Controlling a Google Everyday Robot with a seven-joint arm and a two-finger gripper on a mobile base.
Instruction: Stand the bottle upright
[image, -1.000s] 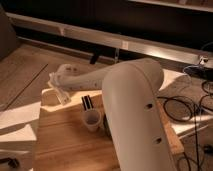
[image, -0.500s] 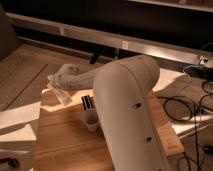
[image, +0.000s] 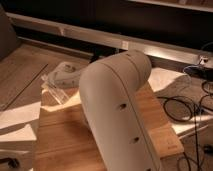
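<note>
My white arm fills the middle of the camera view, and its forearm reaches left to the gripper (image: 54, 84) over the wooden table's back left corner. The gripper is shut. The gripper's hand is a slim pale shape hanging tilted, well above the tabletop. My arm's big near link (image: 115, 110) hides most of the table behind it.
The light wooden table (image: 60, 142) runs from the lower left most of the way to the right edge (image: 165, 142). Black cables (image: 175, 107) lie on the floor at the right. A pale sheet (image: 17, 125) sits left of the table. A metal rail (image: 150, 47) runs along the dark back wall.
The arm's big link has swung left and closer to the camera, and it now covers the small cup and the dark item beside it. The gripper has barely shifted.
</note>
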